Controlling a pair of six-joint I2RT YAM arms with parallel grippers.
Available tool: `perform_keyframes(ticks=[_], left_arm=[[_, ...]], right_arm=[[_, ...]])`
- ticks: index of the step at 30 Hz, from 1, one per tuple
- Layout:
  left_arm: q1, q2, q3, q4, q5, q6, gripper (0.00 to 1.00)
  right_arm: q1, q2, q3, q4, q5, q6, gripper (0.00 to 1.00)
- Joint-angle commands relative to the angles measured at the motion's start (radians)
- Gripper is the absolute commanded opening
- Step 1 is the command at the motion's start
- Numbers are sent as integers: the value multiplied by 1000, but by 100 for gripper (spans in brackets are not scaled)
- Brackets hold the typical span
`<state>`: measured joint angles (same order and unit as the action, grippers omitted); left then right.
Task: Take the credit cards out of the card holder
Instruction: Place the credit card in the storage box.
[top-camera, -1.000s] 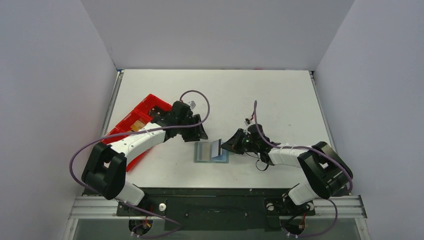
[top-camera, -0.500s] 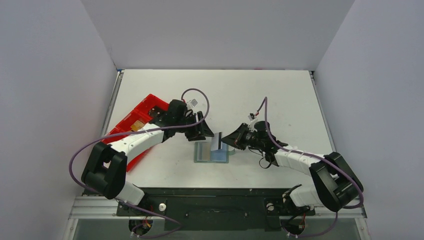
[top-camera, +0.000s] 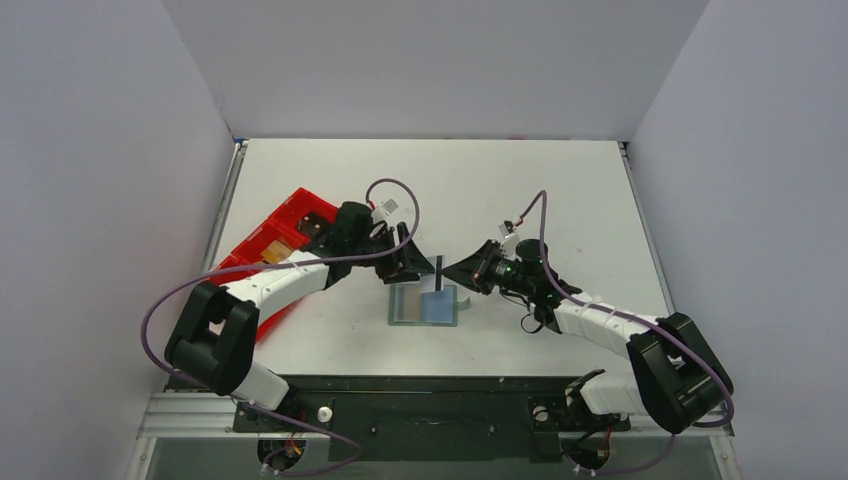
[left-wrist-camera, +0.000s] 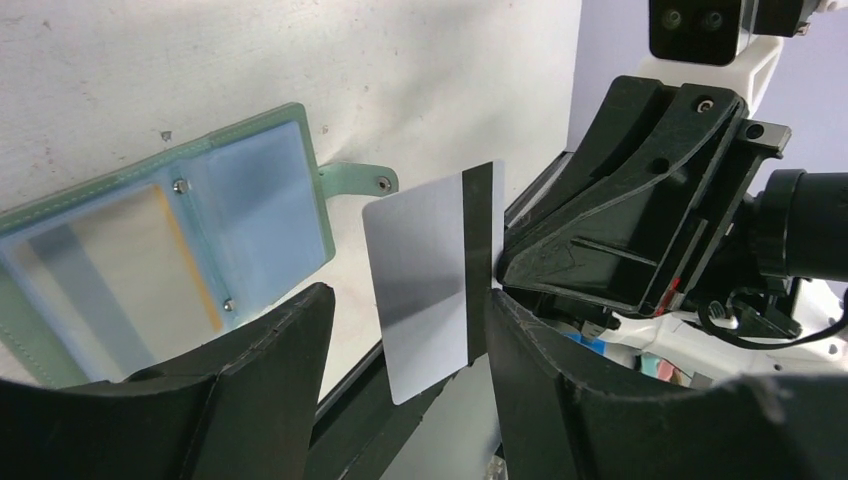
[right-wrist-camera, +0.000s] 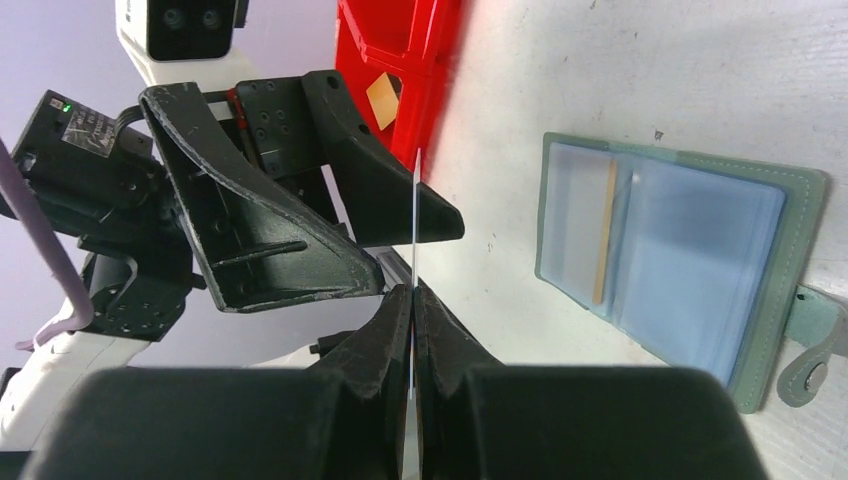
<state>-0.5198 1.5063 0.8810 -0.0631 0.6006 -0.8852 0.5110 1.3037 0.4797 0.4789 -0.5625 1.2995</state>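
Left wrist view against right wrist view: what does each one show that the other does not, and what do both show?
Only the left wrist view shows the card's flat face, silvery with a dark stripe, upright between the fingers of the open left claw.

Only the right wrist view shows that card as a thin edge, and the red tray with a tan card in it.

Both show the right claw pinching that card, and the card holder lying open, with an orange-edged card inside one sleeve.
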Motion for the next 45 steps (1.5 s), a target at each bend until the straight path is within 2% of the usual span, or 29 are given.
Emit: perform_keyframes(ticks=[1,4,8,15,17,18,19,20,22,25,30,35,40,45], left_arm=[[10,2,-17,161,62,-58,53],[12,8,-28,223,91,-102,48],[12,12,-45,283,116,-148,36],[11,-1,-41,257,103,-134,0],[10,-8,-37,239,89,-123,0],[10,-13,-35,223,84,-119,0],[10,-15,-33,215,73,-108,0],[10,-22,-29,195,66,-103,0],[10,-34,-22,165,46,-88,0],[12,-54,-11,116,8,-64,0],[20,-102,6,13,-73,-22,0],[59,-198,23,-126,-164,35,0],[144,-302,33,-285,-253,94,0],[263,-416,53,-498,-367,145,0]], right_arm=[[-7,-35,-1,67,-15,9,0],[-8,-33,0,69,-16,8,0],[-7,-29,-3,68,-17,6,0],[-8,-31,3,37,-8,-10,0],[-8,-34,11,12,-6,-25,0],[-8,-36,20,0,-2,-40,5],[-7,-38,25,-27,0,-55,11],[-7,-46,33,-44,9,-63,28],[-7,-64,50,-106,34,-98,47],[-5,-95,90,-246,83,-171,58],[-5,-144,137,-414,181,-247,63],[-5,-159,175,-512,241,-306,64],[-4,-146,205,-593,280,-367,64],[-5,-136,191,-579,283,-384,64]])
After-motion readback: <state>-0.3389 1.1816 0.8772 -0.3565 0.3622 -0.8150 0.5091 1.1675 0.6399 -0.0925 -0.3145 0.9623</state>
